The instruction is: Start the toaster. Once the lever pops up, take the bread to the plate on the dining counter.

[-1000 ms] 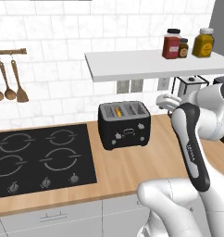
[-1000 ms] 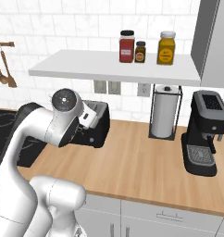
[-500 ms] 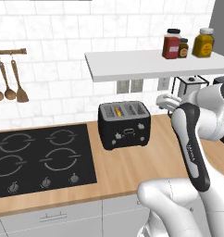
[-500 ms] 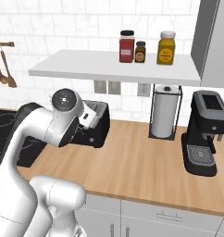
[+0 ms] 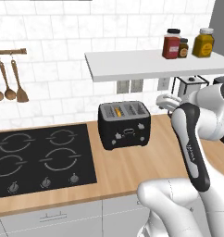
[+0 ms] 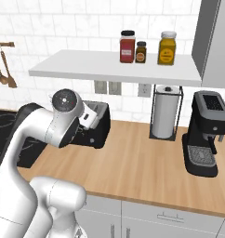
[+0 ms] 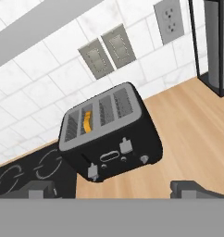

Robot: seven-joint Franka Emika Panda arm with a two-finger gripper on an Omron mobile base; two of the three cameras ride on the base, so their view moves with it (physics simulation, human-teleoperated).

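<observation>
The glossy black toaster stands on the wood worktop against the tiled wall, right of the hob. The bread shows as a golden-orange edge down in a left slot; the hand view also has this bread sunk in the toaster. My gripper is open, with its fingertips wide apart and nothing between them. It hovers to the toaster's right, clear of it and aimed at its front. In the right base view the toaster is partly behind my arm. The plate and dining counter are out of view.
A black hob lies left of the toaster. A paper towel roll and a black coffee machine stand to the right. A white shelf with jars hangs overhead. Wooden spoons hang on the wall.
</observation>
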